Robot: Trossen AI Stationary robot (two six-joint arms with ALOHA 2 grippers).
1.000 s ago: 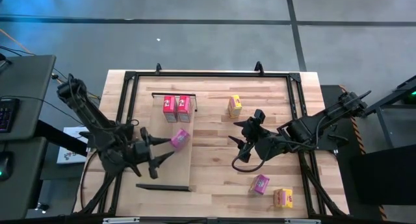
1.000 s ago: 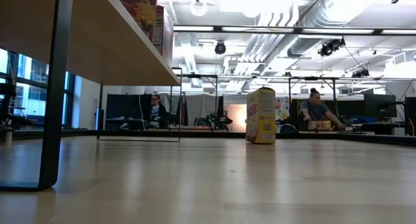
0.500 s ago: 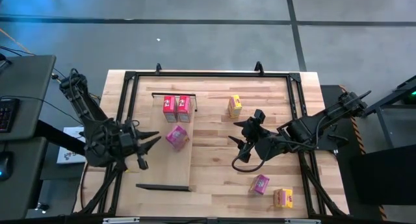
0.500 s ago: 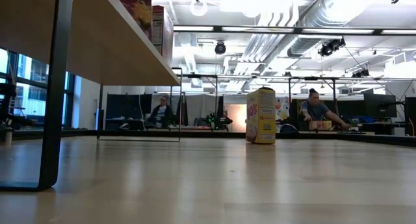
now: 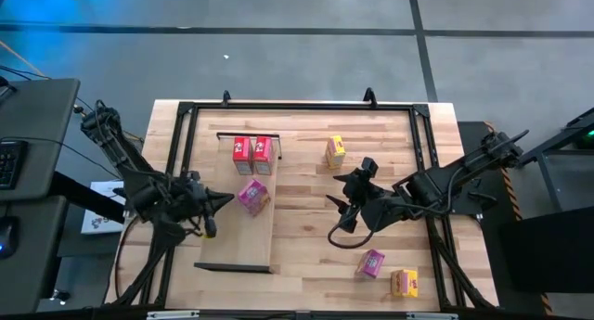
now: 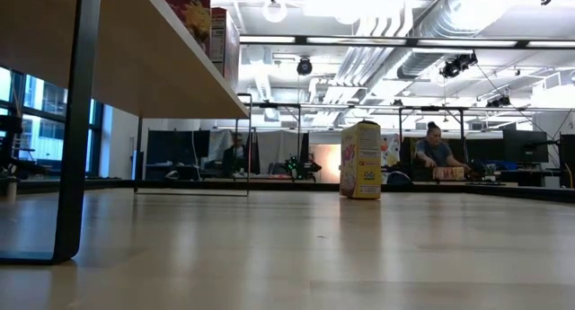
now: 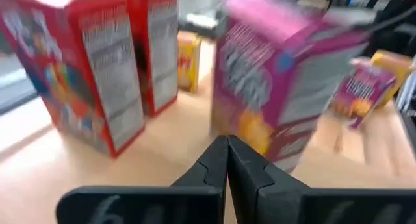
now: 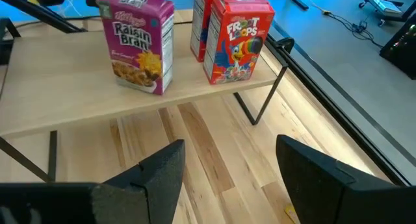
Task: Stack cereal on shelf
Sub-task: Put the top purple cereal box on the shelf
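Note:
The shelf (image 5: 243,236) stands on the table's left half. On its far end two red cereal boxes (image 5: 252,151) stand side by side, and a pink box (image 5: 252,196) stands near them toward the middle. My left gripper (image 5: 221,201) hangs shut just left of the pink box, touching nothing; its wrist view shows the shut fingers (image 7: 227,156) short of that box (image 7: 279,81). My right gripper (image 5: 345,199) hovers open over the table's middle and faces the shelf (image 8: 84,94). A yellow box (image 5: 335,151) stands on the table at the far middle.
A pink box (image 5: 371,262) and a yellow box (image 5: 404,283) lie on the table near its front right. A black frame (image 5: 297,107) runs around the tabletop. The low view shows the shelf's underside and leg (image 6: 76,121) at left, and people in the room behind.
My left gripper has moved down and toward the table's far side and has shut. The pink box stays standing on the shelf.

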